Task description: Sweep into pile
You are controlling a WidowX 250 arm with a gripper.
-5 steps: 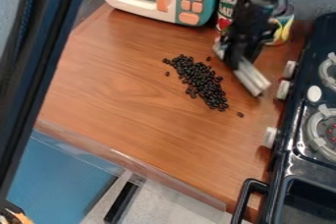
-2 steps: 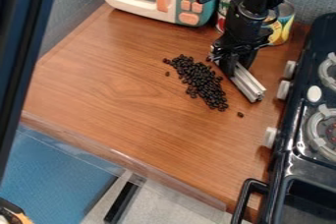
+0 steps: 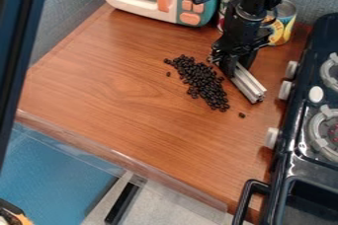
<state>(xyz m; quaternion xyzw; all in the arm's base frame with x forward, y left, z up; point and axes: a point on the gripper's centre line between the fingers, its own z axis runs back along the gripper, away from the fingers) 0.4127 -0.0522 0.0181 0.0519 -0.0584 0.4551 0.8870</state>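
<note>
A black WidowX gripper (image 3: 236, 65), closed on a silver metal bar (image 3: 249, 86), hangs over a wooden countertop (image 3: 99, 100), the bar slanting at the 3 o'clock side of a loose band of dark beans (image 3: 204, 83) that runs from 11 to 5 o'clock. A sweep toward 9 o'clock looks likely next, and the stray bean (image 3: 241, 115) near the bar's lower end, at about 7 o'clock from it, could slip past that end and be left behind. If the bar rides too high, beans could roll beneath it; whether it touches the wood cannot be told. Too fast a push could scatter the band or widen the gap to the lone bean (image 3: 168, 74) at 10 o'clock. Pressed hard, the bar could twist in its grip.
</note>
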